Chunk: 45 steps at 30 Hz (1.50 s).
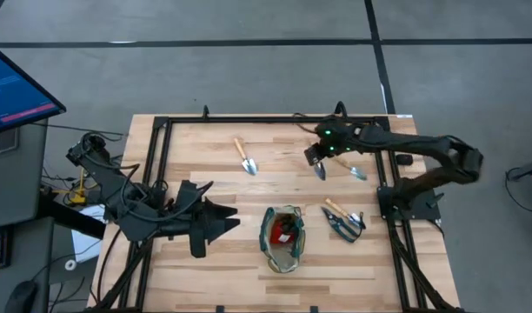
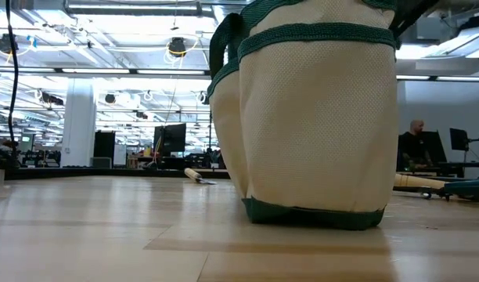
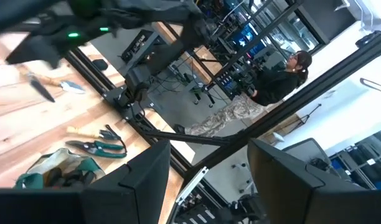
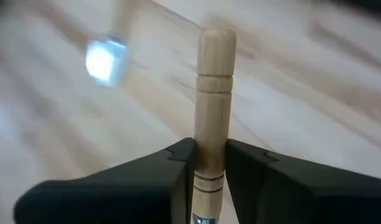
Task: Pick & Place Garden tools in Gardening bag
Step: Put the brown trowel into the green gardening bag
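Right gripper (image 4: 209,163) clamped on a hand tool (image 4: 214,102): two matte black fingers (image 4: 172,171) pinch a smooth, pale wooden handle, a round dowel with turned grooves and a domed end. From above, that gripper (image 1: 315,156) hangs over the far right part of the table, the tool's silver head (image 1: 320,171) pointing down toward the boards. Just beside it lies a second trowel (image 1: 353,170), silver blade, pale handle, flat on the wood. Further toward the near edge on the right, the pruning shears (image 1: 342,218), dark teal grips, metal jaws. Next to them, near the middle of the near side, the gardening bag (image 1: 282,238): oval, tan with dark green trim, mouth open, something red inside. At table level its wall (image 2: 318,117) is coarse cream woven canvas with green webbing bands. A third trowel (image 1: 245,157) rests alone on the far left-centre planks. The table (image 1: 205,156) is light butcher-block wood in a black frame. Left gripper (image 1: 216,219) waits low on the left side, its fingers spread apart, nothing between them. A seated person (image 3: 274,78) shows beyond the table.
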{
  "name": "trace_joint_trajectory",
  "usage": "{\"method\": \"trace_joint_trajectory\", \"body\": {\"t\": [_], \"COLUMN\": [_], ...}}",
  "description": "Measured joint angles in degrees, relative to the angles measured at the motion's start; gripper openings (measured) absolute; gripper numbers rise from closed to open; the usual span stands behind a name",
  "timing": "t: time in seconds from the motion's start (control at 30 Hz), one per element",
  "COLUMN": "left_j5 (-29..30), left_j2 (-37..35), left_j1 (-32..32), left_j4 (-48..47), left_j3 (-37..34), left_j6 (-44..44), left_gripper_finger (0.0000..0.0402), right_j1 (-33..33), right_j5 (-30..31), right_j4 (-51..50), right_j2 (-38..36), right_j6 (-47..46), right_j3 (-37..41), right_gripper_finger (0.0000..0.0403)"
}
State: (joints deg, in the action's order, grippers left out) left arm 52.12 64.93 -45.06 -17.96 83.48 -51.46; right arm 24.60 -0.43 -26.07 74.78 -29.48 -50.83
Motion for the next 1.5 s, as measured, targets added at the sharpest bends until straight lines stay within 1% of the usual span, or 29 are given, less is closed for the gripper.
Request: {"method": "trace_joint_trajectory", "body": {"t": [0.03,0.13,0.23,0.33,0.43,0.57,0.63,0.73,0.8,0.97,1.07,1.2,1.27,1.33,1.5], "left_j5": [0.30,0.93,1.87,3.00,5.88,9.04,10.55,12.42,13.38,13.68,13.67,13.68,13.66,13.65,13.65], "left_j2": [0.00,0.00,-0.01,-0.02,-0.02,-0.02,-0.04,-0.04,-0.04,-0.04,-0.04,-0.04,-0.04,-0.04,-0.04], "left_j1": [0.00,0.00,0.00,0.02,0.02,0.04,0.04,0.04,0.04,0.04,0.04,0.04,0.04,0.04,0.03], "left_j4": [0.00,0.14,0.23,0.26,0.26,0.40,0.44,0.45,0.44,0.44,0.44,0.44,0.44,0.44,0.44], "left_j3": [0.00,0.00,0.00,0.00,0.00,0.00,0.00,0.00,0.00,0.00,0.00,0.00,0.00,0.00,0.00], "left_j6": [0.00,0.00,0.02,0.23,0.26,1.49,1.75,1.75,1.75,1.76,1.76,1.75,1.76,1.75,1.75], "left_gripper_finger": [0.0214,0.0214,0.0214,0.0214,0.0214,0.0214,0.0214,0.0214,0.0214,0.0214,0.0214,0.0214,0.0214,0.0214,0.0214], "right_j1": [-1.25,-5.86,-11.50,-16.77,-20.99,-26.21,-28.78,-33.57,-37.38,-48.91,-56.10,-63.47,-65.85,-67.36,-68.06], "right_j5": [0.35,0.92,1.19,4.11,8.16,8.22,8.26,8.83,11.25,22.53,30.78,41.22,44.83,46.85,47.05], "right_j4": [1.14,8.62,16.48,21.03,23.62,32.68,36.97,40.09,40.67,42.44,46.47,51.13,53.88,57.60,67.92], "right_j2": [-2.75,-12.29,-21.48,-28.65,-33.16,-35.49,-35.44,-34.89,-33.86,-30.89,-28.00,-22.82,-19.56,-16.17,-7.18], "right_j6": [0.77,3.42,7.10,7.60,9.32,13.08,13.53,13.56,13.56,13.52,13.56,13.54,13.54,13.56,15.15], "right_j3": [0.21,3.32,8.81,14.20,18.78,23.89,25.29,25.72,25.62,25.67,25.66,25.66,25.66,25.66,25.12], "right_gripper_finger": [0.0054,0.0054,0.0054,0.0054,0.0054,0.0054,0.0054,0.0054,0.0054,0.0054,0.0054,0.0054,0.0054,0.0054,0.0054]}}
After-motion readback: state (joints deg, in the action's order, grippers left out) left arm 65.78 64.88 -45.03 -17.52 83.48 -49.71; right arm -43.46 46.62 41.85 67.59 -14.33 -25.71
